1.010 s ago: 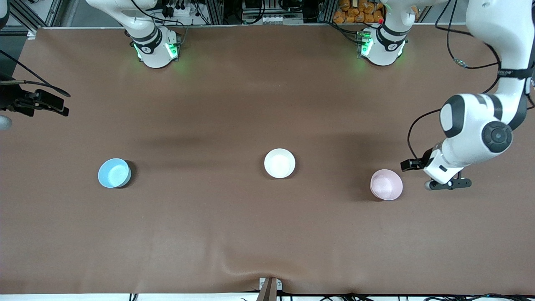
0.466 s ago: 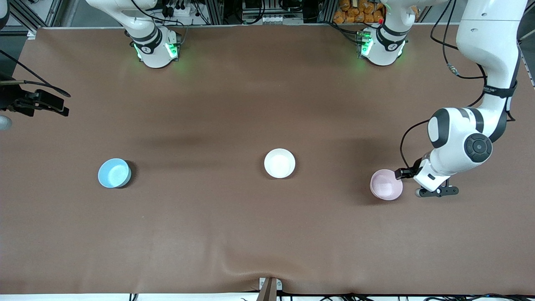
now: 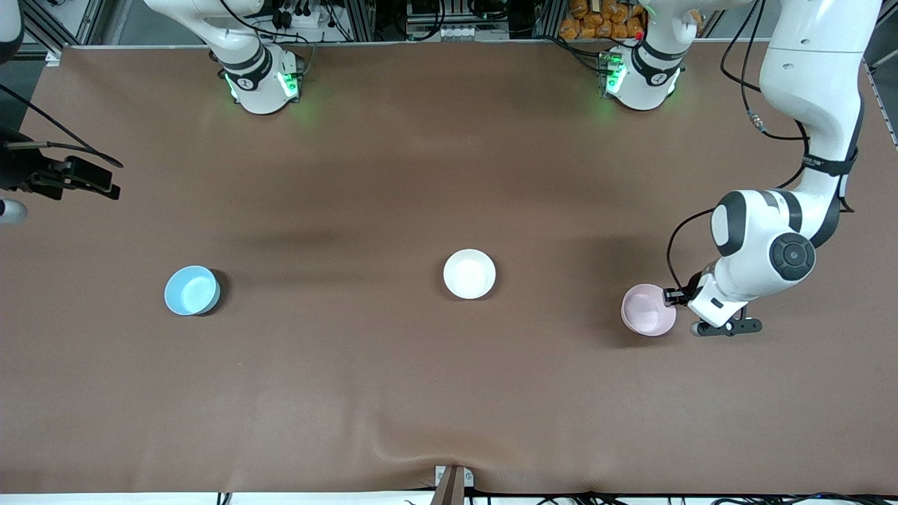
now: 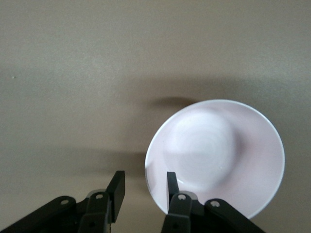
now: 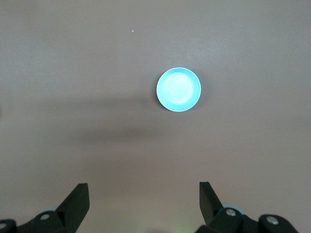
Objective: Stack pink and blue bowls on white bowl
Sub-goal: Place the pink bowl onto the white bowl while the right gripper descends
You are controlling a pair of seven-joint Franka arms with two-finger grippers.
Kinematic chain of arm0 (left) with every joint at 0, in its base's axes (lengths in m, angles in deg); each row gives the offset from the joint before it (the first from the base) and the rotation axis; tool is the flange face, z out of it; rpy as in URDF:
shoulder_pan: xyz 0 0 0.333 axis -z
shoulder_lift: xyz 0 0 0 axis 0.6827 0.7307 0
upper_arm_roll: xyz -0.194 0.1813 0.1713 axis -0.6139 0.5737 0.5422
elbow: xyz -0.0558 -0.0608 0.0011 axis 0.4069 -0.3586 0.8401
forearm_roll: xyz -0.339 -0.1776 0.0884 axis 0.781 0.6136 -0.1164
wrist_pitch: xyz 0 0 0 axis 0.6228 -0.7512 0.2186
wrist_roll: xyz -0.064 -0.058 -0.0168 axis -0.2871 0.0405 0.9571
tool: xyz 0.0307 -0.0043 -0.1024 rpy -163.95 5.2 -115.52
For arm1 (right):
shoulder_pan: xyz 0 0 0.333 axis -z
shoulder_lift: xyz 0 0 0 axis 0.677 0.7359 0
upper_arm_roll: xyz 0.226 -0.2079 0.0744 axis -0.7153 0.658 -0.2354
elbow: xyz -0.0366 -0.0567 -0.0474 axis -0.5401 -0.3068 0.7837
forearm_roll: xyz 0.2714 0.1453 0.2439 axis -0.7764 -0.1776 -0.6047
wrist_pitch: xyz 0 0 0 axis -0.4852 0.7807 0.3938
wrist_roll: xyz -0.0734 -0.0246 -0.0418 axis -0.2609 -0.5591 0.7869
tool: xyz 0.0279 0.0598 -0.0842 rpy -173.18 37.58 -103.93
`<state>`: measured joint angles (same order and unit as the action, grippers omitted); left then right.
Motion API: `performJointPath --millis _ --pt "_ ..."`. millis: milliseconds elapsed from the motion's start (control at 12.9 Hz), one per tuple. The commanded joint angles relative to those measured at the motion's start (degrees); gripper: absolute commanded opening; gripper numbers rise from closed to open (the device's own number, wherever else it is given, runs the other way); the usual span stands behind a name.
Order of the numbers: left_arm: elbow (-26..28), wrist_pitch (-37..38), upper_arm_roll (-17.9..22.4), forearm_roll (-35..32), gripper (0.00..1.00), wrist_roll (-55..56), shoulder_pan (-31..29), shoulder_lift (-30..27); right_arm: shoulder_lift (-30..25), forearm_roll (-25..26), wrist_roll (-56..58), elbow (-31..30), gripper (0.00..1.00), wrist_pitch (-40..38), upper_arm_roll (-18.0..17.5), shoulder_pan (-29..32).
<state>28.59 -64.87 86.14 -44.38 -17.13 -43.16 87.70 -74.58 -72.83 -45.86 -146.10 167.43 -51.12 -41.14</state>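
Note:
The pale pink bowl [image 3: 647, 310] sits upright on the brown table toward the left arm's end. My left gripper [image 3: 679, 308] is low at its rim, on the side away from the white bowl. In the left wrist view the left gripper [image 4: 144, 182] is open and straddles the rim of the pink bowl [image 4: 218, 150], one finger inside and one outside. The white bowl [image 3: 469, 273] sits mid-table. The blue bowl [image 3: 191, 290] sits toward the right arm's end. My right gripper [image 5: 143, 194] is wide open and empty, high above the table, with the blue bowl [image 5: 179, 90] far below.
The brown table cover [image 3: 449, 393] has a small ridge at its near edge [image 3: 452, 456]. The right arm's hand [image 3: 63, 179] hangs at the table's end, farther from the camera than the blue bowl. The two arm bases [image 3: 263, 81] [image 3: 642, 77] stand at the back edge.
My left arm has swung down and toward the pink bowl, bringing its open gripper from beside the bowl to its rim. The bowls have not moved. The right arm has barely shifted.

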Motion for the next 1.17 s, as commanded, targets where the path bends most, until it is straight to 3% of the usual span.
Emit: performJointPath --millis 0,78,155,311,621,854,1087 --pt "-1.43 -1.48 -0.21 0.38 0.24 -0.70 0.01 2.16 -0.58 -0.64 -0.72 -1.73 1.00 1.40 0.02 0.19" --pt "-1.61 -1.74 -0.21 0.38 0.07 -0.70 0.01 2.43 -0.58 -0.64 -0.72 -2.25 1.00 2.02 0.02 0.28" --pt "-1.61 -1.75 -0.21 0.38 0.00 -0.44 0.10 2.34 -0.58 -0.64 -0.72 -3.13 1.00 2.81 0.02 0.37" --pt "-0.91 -1.40 -0.55 0.38 0.00 -0.96 -0.34 1.64 -0.40 -0.64 -0.72 -3.75 1.00 3.25 0.02 0.63" --pt "1.82 6.39 -3.36 0.64 0.00 -0.17 -0.52 -7.39 2.75 -0.64 -0.72 -3.75 1.00 3.25 0.02 1.86" --pt "1.73 12.83 -8.62 0.73 0.00 4.37 -0.69 -13.29 8.36 -0.38 -0.72 -2.18 1.00 3.43 0.02 4.06" --pt "0.33 14.07 -16.70 1.69 0.00 16.49 -0.34 -13.40 15.84 0.14 0.16 1.26 1.00 4.47 0.02 6.08"
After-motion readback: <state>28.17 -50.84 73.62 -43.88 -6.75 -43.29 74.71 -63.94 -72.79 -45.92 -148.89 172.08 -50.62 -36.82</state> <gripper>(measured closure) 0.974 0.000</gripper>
